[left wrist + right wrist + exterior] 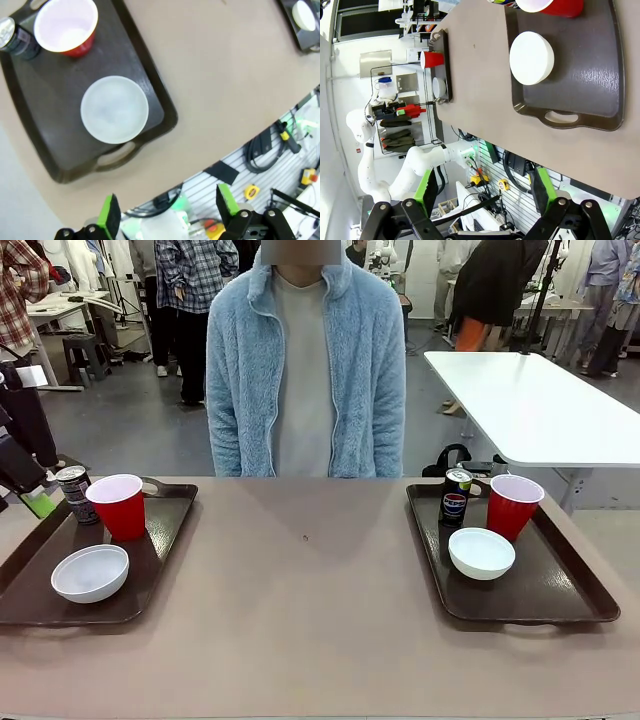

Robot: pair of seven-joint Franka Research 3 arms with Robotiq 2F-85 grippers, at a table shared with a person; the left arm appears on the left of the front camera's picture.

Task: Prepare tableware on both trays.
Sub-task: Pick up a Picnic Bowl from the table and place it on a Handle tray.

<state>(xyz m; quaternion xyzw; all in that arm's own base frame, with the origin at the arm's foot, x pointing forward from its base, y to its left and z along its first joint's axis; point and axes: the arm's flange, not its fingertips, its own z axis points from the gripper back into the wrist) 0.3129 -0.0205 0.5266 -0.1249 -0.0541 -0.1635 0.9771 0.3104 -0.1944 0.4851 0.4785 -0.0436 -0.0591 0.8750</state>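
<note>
The left tray point(30, 575) holds a dark can point(75, 493), a red cup point(120, 505) and a white bowl point(90, 573). On the right tray point(560, 580) stand a blue-labelled can point(455, 498), a red cup point(513, 505) and a white bowl point(481, 552). My left gripper point(167, 210) is open and empty, high over the table's near edge, looking down on the bowl point(114, 109) and the cup point(66, 26). My right gripper point(484, 192) is open too, well back from its tray point(590, 75) and the bowl point(532, 57).
A person in a light blue fleece point(305, 370) stands at the far side, arms down, hands out of sight. The bare tabletop point(300, 580) lies between the trays. A white table point(530, 405) stands behind at the right. A ribbed metal platform with cables sits below the near edge.
</note>
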